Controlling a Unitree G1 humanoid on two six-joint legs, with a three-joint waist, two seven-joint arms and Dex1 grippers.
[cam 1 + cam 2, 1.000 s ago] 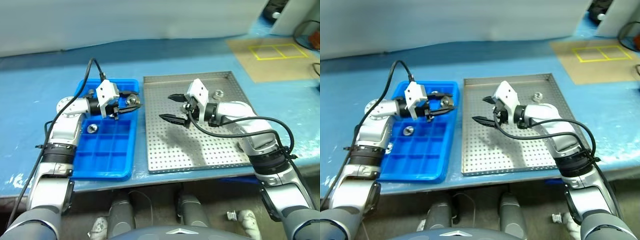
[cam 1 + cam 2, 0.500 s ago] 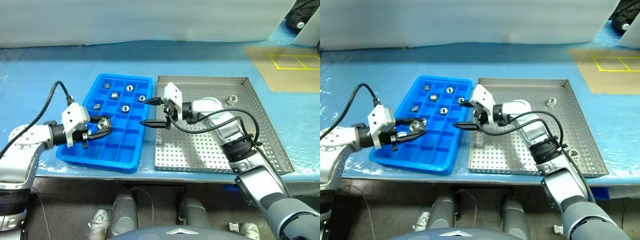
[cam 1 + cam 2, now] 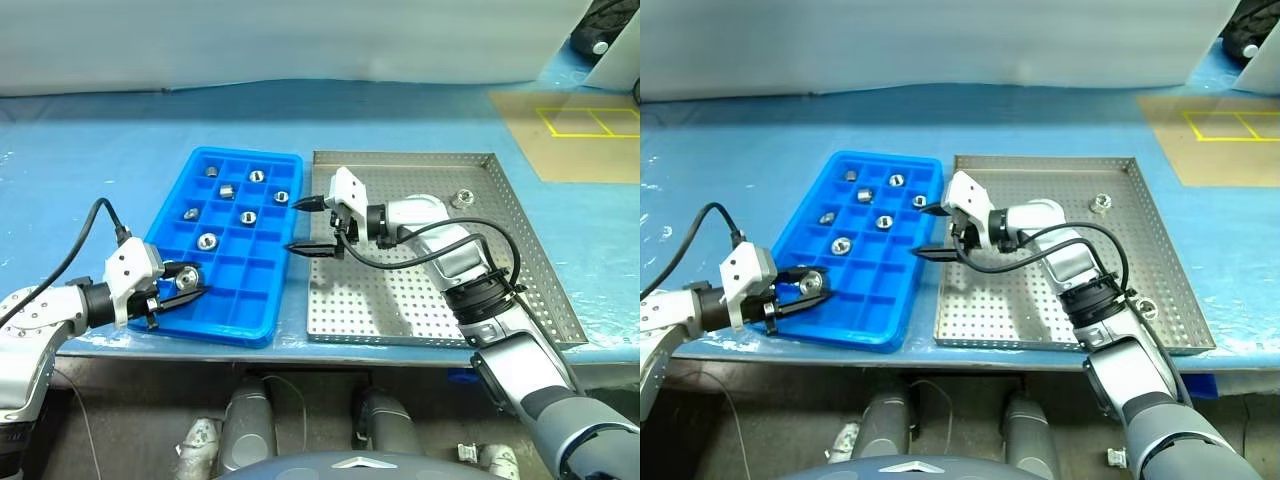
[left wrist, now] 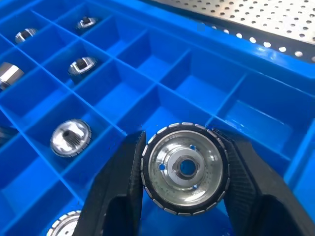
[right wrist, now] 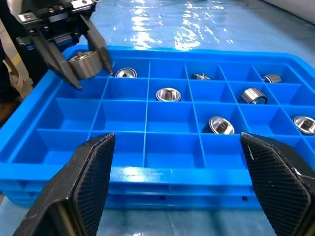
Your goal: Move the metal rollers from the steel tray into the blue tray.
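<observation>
Two trays are set side by side on the table covered in pale blue sheeting (image 3: 80, 150): the large square perforated steel tray (image 3: 520, 300) toward the robot's right, and the narrower bright blue plastic tray with a grid of square compartments (image 3: 262, 300) just beside it on the left; on the steel tray floor one small shiny metal roller (image 3: 462, 198) is seen near the far rim, and another (image 3: 1146, 307) by the right rim; several rollers are already lodged in far compartments of the blue tray, such as one (image 3: 208, 240) in the second column; the right gripper (image 3: 313, 224) is held at the seam between the trays, pointing left, its black fingers spread wide and empty; the left gripper (image 3: 186, 290) is pinched on a ribbed silver metal roller (image 4: 184, 168), its flat face and centre hole turned toward the wrist camera; that roller hangs above the near left corner of the blue tray, with empty compartments directly beneath; release there is judged to be the coming move, and the left arm is the nearer one.
</observation>
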